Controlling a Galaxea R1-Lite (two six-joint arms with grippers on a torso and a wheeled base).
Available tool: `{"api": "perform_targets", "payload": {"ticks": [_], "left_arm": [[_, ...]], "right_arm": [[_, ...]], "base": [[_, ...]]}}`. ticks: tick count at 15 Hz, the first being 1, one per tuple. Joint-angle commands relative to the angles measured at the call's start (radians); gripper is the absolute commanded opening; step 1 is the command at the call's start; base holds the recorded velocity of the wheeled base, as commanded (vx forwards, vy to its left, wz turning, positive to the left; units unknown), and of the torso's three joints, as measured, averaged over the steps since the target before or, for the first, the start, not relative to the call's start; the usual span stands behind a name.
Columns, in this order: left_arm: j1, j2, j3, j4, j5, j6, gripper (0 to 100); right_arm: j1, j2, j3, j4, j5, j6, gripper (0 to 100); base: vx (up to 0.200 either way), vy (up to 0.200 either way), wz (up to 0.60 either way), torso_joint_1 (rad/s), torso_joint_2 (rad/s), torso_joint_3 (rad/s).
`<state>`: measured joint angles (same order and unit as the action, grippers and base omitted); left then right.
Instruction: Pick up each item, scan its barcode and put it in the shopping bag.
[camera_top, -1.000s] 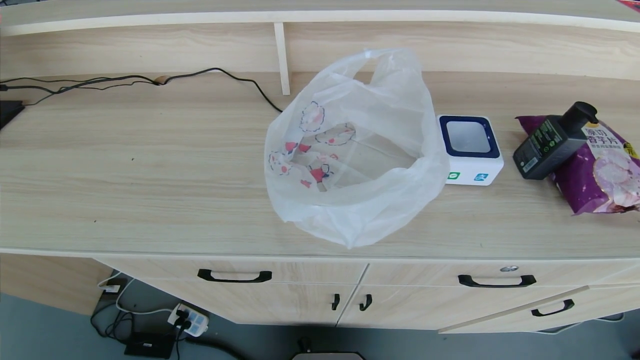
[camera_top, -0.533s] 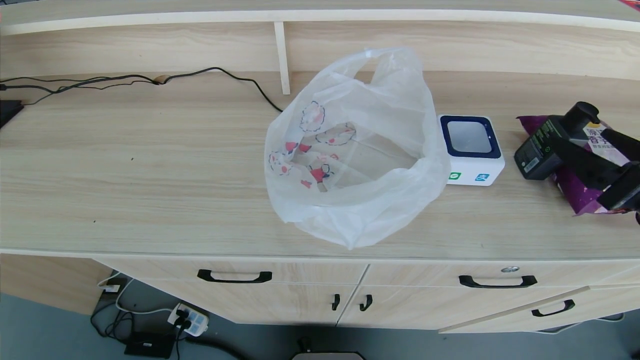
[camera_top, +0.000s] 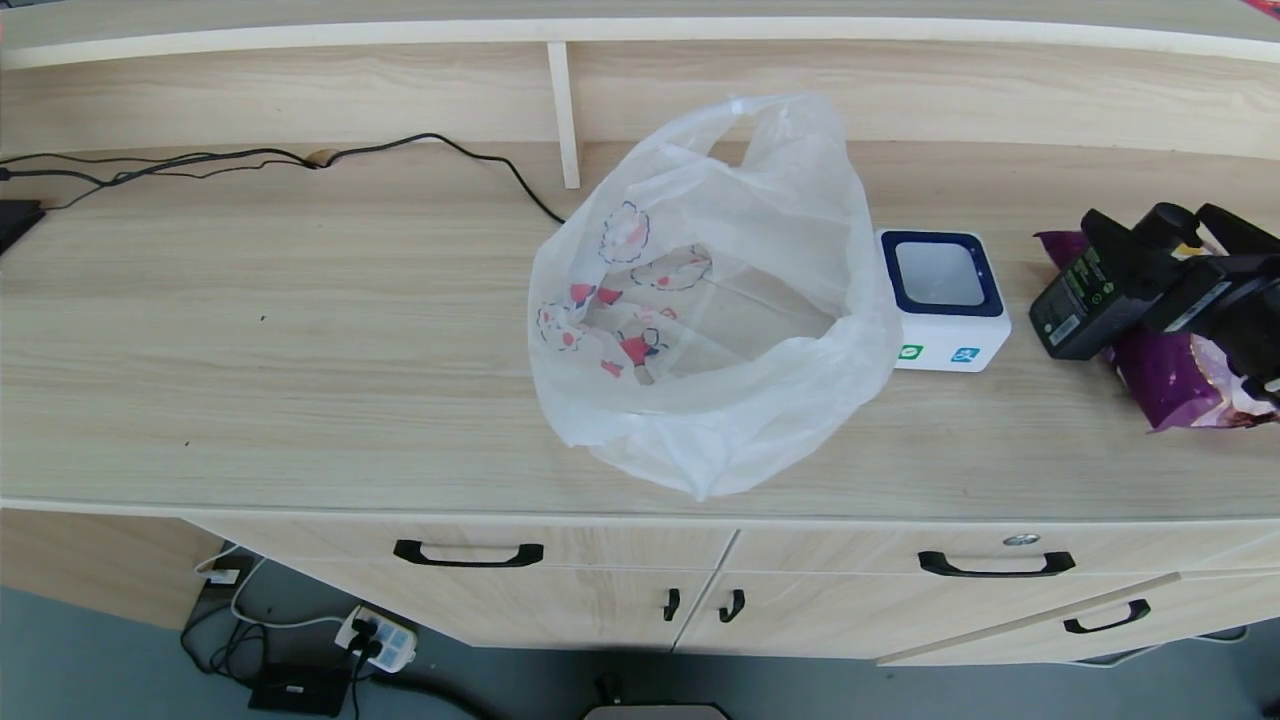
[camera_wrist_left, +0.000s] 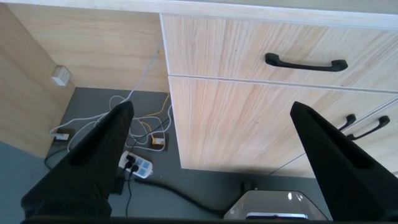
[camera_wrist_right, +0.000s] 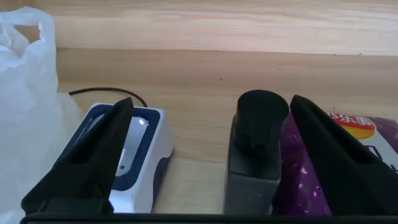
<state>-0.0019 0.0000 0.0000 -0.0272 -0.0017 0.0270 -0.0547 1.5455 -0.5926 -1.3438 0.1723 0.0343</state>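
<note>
The left hand (camera_wrist_left: 211, 158) hangs released, fingers splayed, before the wooden drawer fronts (camera_wrist_left: 249, 118). On the pale wood-grain worktop (camera_top: 300, 350), well left of the right hand (camera_top: 1155, 220), one crinkled translucent shopping bag (camera_top: 700, 300) gapes. Nearer that hand sits one boxy white scanner (camera_top: 945, 300). The right hand, spread wide, straddles one dark square-shouldered bottle (camera_top: 1075, 305) lying on one glossy purple snack pouch (camera_top: 1165, 385).

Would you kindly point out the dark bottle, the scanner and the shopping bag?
dark bottle (camera_top: 1068, 310), head view, its lower body.
scanner (camera_top: 938, 274), head view, its glass window.
shopping bag (camera_top: 700, 440), head view, its near wall.
</note>
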Motion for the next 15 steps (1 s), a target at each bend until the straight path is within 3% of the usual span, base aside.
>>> {"api": "perform_targets", "payload": {"ticks": [1, 15], "left_arm": [[0.0, 0.002, 0.0, 0.0, 0.0, -0.001, 100], [-0.001, 0.002, 0.0, 0.0, 0.0, 0.004, 100]], "right_arm": [[-0.022, 0.021, 0.016, -0.001, 0.001, 0.001, 100], [-0.028, 0.134, -0.026, -0.003, -0.007, -0.045, 100]], "base": [[0.0, 0.0, 0.0, 0.0, 0.0, 0.0], [0.0, 0.0, 0.0, 0.0, 0.0, 0.0]]}}
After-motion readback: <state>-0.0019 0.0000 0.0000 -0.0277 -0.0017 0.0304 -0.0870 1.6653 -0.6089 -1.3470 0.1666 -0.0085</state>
